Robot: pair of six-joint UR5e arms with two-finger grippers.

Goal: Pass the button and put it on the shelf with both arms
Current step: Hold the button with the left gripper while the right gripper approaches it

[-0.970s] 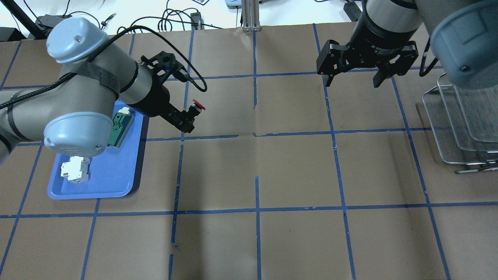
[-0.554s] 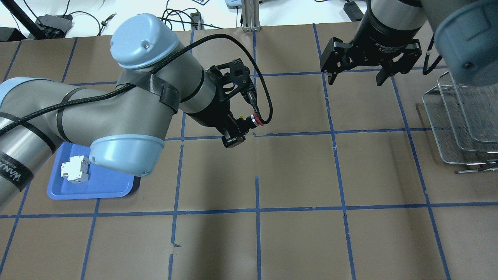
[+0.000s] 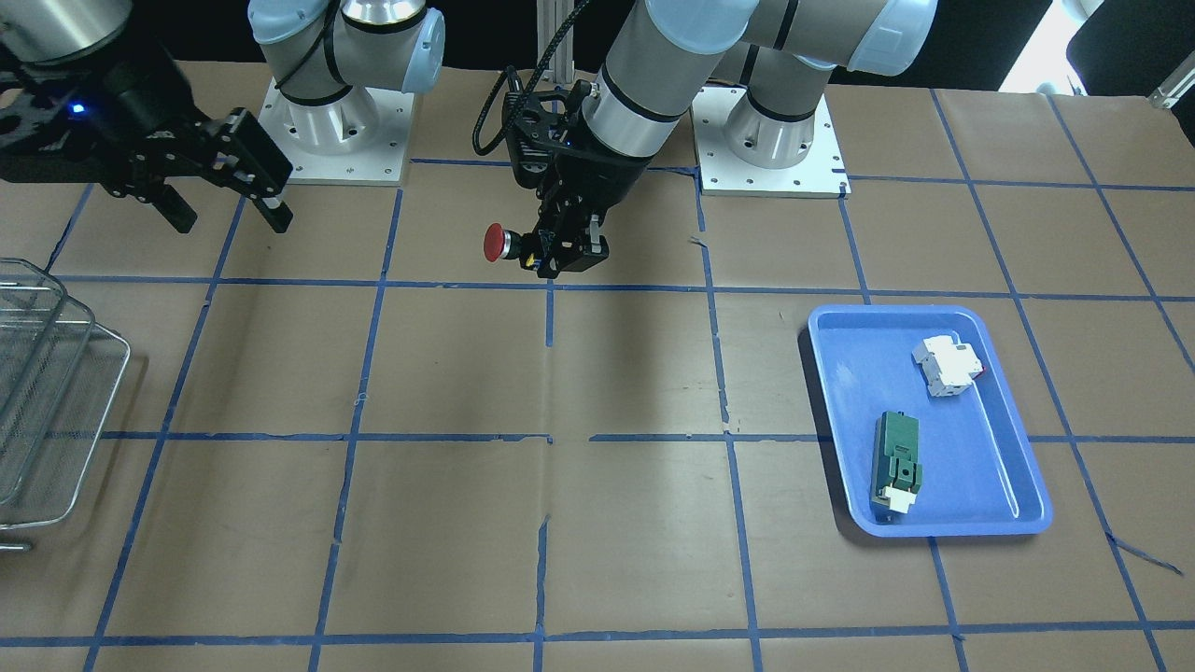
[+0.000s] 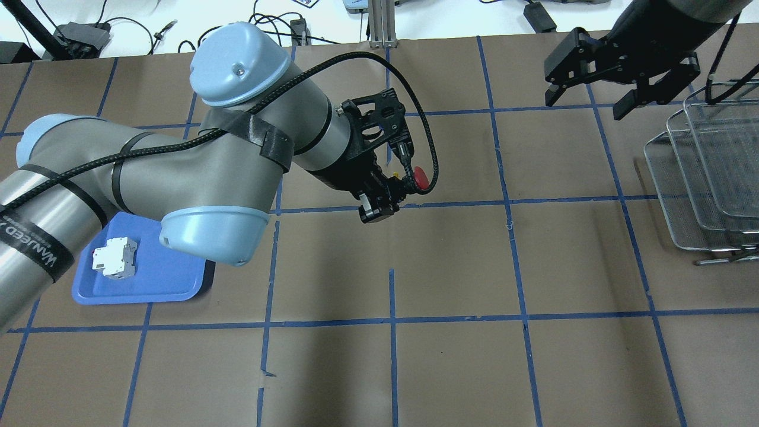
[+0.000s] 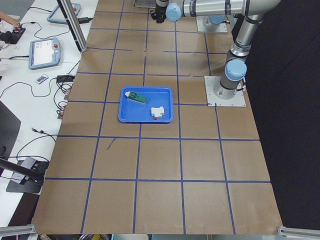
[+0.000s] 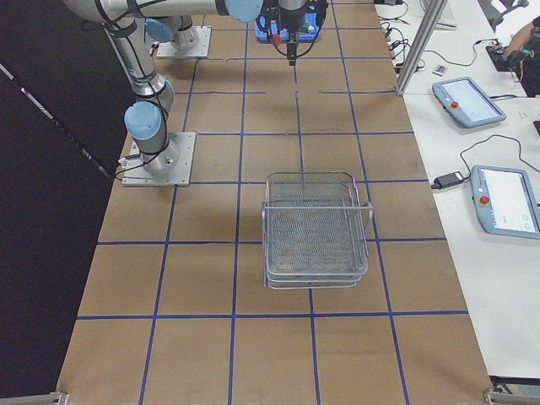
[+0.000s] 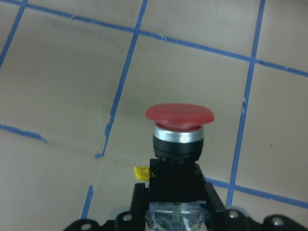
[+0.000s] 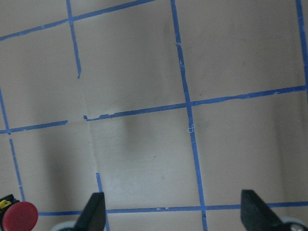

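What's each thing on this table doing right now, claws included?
button: held above the table by its black body
left gripper: shut on the button
right gripper: open, holding nothing
shelf: standing on the table, no button on it yet
blue tray: flat on the table
white breaker block: lying in the tray
green module: lying in the tray

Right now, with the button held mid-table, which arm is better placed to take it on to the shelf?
Right. The right pincer is open, empty and nearer the shelf; the left pincer is shut on the button, red cap facing that side.
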